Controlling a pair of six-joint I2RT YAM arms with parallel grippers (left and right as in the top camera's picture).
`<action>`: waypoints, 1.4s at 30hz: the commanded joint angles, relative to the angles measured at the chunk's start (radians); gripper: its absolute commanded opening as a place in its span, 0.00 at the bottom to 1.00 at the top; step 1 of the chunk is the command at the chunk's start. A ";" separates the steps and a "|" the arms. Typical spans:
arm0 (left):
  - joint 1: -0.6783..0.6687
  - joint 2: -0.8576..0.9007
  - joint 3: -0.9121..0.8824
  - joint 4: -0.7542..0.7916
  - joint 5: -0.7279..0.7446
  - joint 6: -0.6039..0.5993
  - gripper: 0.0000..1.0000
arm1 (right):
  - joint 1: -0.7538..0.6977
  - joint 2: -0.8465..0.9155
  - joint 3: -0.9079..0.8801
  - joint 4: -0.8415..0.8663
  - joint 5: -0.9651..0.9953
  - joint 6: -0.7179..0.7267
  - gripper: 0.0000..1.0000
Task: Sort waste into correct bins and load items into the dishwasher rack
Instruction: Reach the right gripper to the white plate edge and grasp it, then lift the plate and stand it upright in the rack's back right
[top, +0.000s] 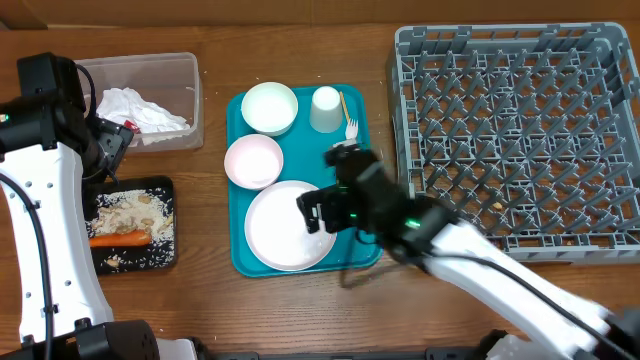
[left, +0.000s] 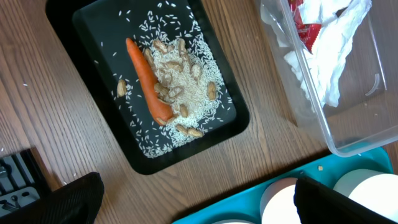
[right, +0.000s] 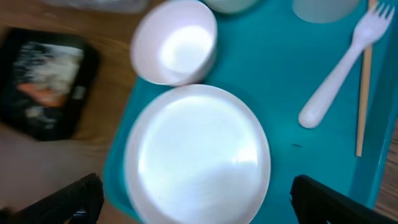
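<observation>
Black tray (left: 93, 25) on wooden surface (left: 37, 112): carrot (left: 148, 81), rice (left: 186, 81), peanuts. Clear tub (left: 348, 134) beside it holds crumpled napkins (left: 333, 56) and red wrapper (left: 306, 28).

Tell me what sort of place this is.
Likely a dish-return or cleanup station: a grey dishwasher rack, a teal tray of white dishes, and a black tray holding food scraps.
</observation>
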 joint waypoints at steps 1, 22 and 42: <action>0.004 0.006 0.000 -0.002 -0.010 -0.018 1.00 | 0.002 0.129 0.032 0.009 0.158 0.085 1.00; 0.004 0.006 0.000 -0.002 -0.010 -0.018 1.00 | 0.002 0.384 0.029 0.031 0.053 0.126 0.56; 0.003 0.006 0.000 -0.002 -0.010 -0.018 1.00 | -0.043 0.373 0.192 -0.269 0.087 0.123 0.04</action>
